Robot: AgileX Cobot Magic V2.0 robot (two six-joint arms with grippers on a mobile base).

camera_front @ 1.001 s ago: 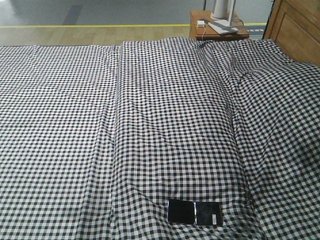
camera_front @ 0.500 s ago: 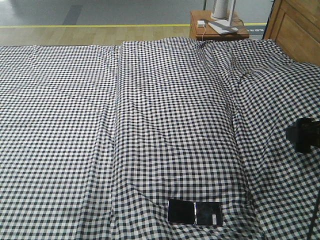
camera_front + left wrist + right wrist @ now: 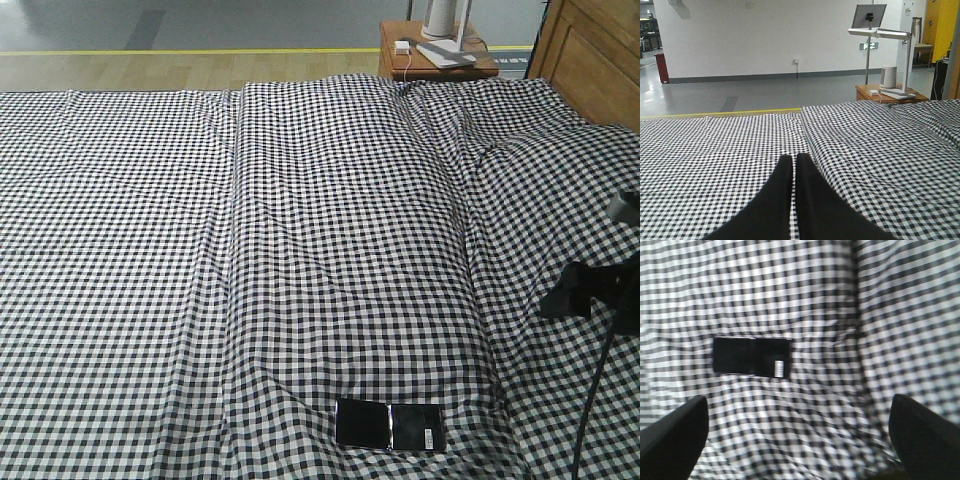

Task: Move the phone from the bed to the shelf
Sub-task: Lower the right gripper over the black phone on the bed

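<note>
Black phone flat on checked bed, untouched. Right gripper above and apart from it, jaws spread wide. Left gripper elsewhere, jaws pressed together. Likely risk: thin slab on soft wrinkled cover, so pinching cloth or slipping off.

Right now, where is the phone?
In the front view, the phone lies flat on the bed, near the picture's bottom edge, right of centre.

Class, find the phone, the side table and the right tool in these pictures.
phone (image 3: 390, 424), front view, on its centre crease.
side table (image 3: 480, 70), front view, bare front edge of its top.
right tool (image 3: 797, 400), right wrist view, midway between its open fingertips.
</note>
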